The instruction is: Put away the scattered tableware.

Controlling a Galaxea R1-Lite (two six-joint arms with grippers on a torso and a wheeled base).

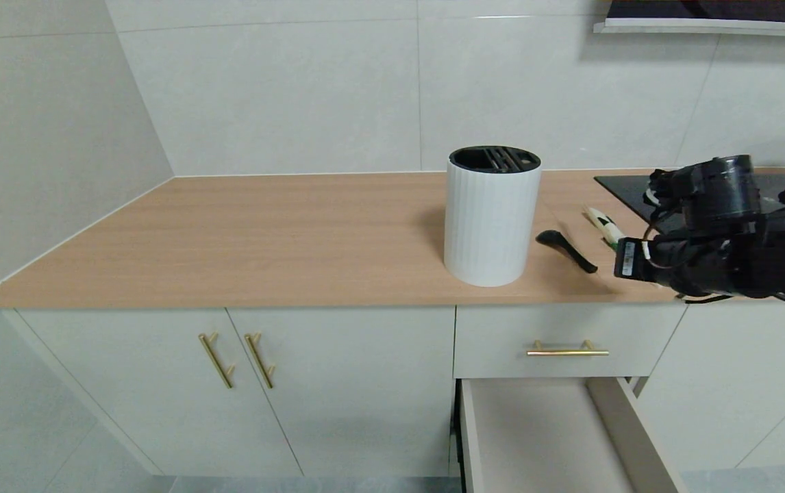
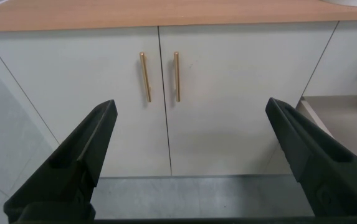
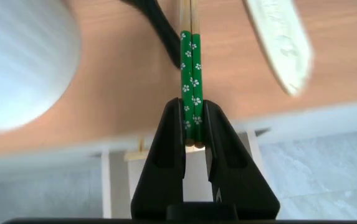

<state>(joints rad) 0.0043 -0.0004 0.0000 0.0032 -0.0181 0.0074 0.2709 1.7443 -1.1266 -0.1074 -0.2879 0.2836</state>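
Observation:
A pair of green chopsticks (image 3: 190, 68) with white flower print is clamped in my right gripper (image 3: 194, 112), held over the front right part of the wooden counter (image 1: 262, 233). Just left of the chopsticks a black spoon (image 1: 566, 250) (image 3: 156, 28) lies on the counter. A white knife-like utensil (image 1: 599, 217) (image 3: 278, 43) lies beside it. A white ribbed utensil holder (image 1: 492, 222) (image 3: 22, 62) with a black slotted top stands left of the spoon. My left gripper (image 2: 190, 155) hangs open and empty, low in front of the cabinet doors (image 2: 166, 106).
Below the counter's right part a drawer (image 1: 543, 431) stands pulled out and empty, under a closed drawer with a gold handle (image 1: 567, 351). A black cooktop (image 1: 639, 188) sits at the counter's far right. Tiled walls close the back and left.

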